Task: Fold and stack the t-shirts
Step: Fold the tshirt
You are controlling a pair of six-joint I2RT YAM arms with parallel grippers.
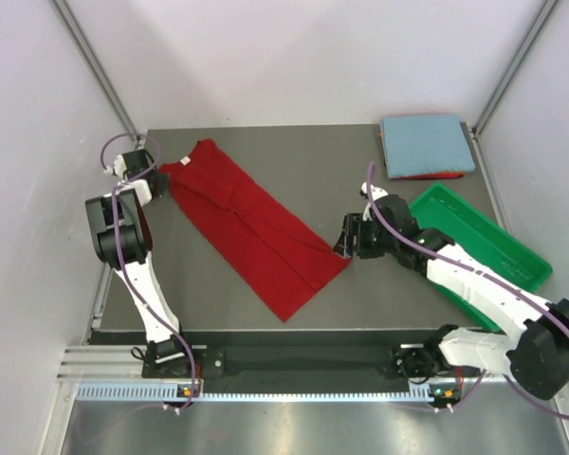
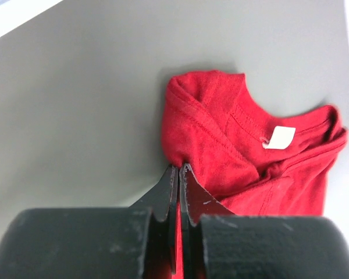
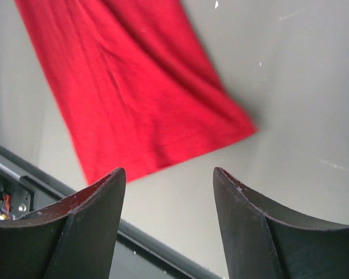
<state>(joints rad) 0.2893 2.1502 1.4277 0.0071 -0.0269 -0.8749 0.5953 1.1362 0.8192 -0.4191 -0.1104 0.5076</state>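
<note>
On table [image 1: 303, 175]: red tee [image 1: 251, 232] diag., collar [image 1: 185, 163] far-L, hem [image 1: 313, 284] near-R.

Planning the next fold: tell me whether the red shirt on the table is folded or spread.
Partly folded: the red t-shirt lies as a long narrow strip, sides turned in, not doubled end to end.

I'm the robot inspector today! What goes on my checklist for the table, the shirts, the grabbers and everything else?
Surface: dark grey table, mostly bare.
Job's things: red t-shirt folded into a long strip, lying diagonally; light blue t-shirt folded at the far right corner, on top of a second red t-shirt.
Clutter: green tray, nothing seen inside.
Grippers: left gripper shut on the red t-shirt near its collar; right gripper open by its hem.
Cables: purple cables along both arms.
Surroundings: white walls.
</note>
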